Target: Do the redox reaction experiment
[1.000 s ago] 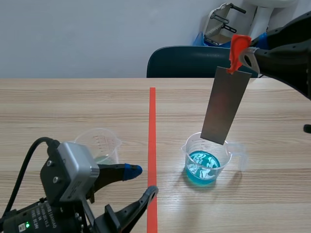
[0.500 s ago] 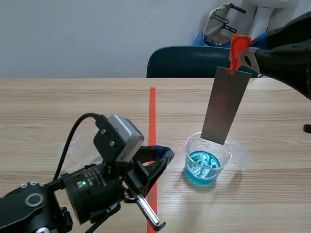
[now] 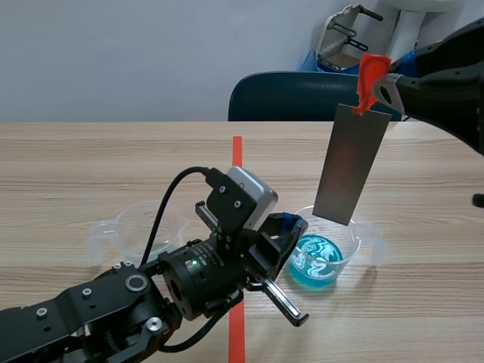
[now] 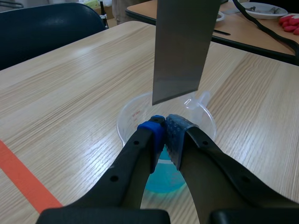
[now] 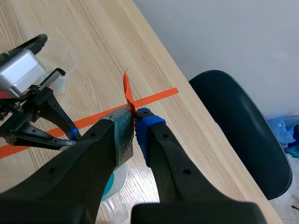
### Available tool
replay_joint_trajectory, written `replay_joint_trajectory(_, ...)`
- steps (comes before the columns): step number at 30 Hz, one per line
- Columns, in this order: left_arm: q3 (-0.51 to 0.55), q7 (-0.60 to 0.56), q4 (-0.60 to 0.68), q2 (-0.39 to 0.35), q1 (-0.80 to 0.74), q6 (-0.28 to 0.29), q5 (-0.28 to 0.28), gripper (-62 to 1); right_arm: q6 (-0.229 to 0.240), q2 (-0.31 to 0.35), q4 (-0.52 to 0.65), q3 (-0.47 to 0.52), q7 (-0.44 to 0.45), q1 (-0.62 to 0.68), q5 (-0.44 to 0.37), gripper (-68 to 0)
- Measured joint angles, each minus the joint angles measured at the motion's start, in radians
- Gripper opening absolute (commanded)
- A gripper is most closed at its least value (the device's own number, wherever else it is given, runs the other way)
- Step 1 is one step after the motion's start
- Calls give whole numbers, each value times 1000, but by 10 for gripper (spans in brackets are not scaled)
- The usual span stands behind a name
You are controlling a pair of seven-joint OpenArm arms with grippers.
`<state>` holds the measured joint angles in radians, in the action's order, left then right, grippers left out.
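Where the right gripper (image 5: 135, 125) pinches the orange-red tab (image 3: 369, 76), the metal strip (image 3: 349, 162) hangs from that tab with its long axis close to vertical. Its top leans slightly toward the right arm and its lower short edge points down at the beaker of blue liquid (image 3: 355, 248). The right pads are clamped on the tab with no gap showing. In the left wrist view the strip's lower edge sits about level with the beaker's rim and apart from the liquid below it. The strip's flat grey face is plain and carries no print.

The left gripper (image 4: 166, 125) is drawn in to a sliver, its blue and grey dotted pads almost meeting with nothing between them. Its tips are at the beaker's near rim, just under the strip's lower edge. Faint reddish graduation marks (image 4: 138, 113) show on the beaker's wall, too small to read.

A second, clear beaker (image 3: 128, 227) stands on the wooden table (image 3: 91, 166) across the orange-red tape line (image 3: 237, 162), behind the left arm. A dark blue chair (image 3: 280, 94) stands at the table's far edge.
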<state>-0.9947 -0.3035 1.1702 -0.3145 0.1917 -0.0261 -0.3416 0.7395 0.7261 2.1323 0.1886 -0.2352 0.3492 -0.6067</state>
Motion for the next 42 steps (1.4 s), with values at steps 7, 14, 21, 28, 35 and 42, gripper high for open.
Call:
replay_joint_trajectory(7, 0, 0, -60, 43, 31, -7, 0, -584, 0, 0, 0, 0, -2, 0, 0, -667)
replay_joint_trajectory(14, 0, 0, -69, 43, 36, -7, 0, -584, 0, 0, 0, 0, -2, 0, 0, -667)
replay_joint_trajectory(21, 0, 0, -69, 43, 36, -7, 0, -584, 0, 0, 0, 0, -2, 0, 0, -667)
replay_joint_trajectory(28, 0, -4, -69, 43, 36, -7, 0, -584, 0, 0, 0, 0, -2, 0, 0, -667)
replay_joint_trajectory(35, 12, -4, -7, -5, 8, -7, 0, -584, 0, 0, 0, 0, -2, 0, 0, -667)
replay_joint_trajectory(42, 42, -5, 136, -119, -93, -7, 0, -584, 0, 0, 0, 0, -2, 0, 0, -667)
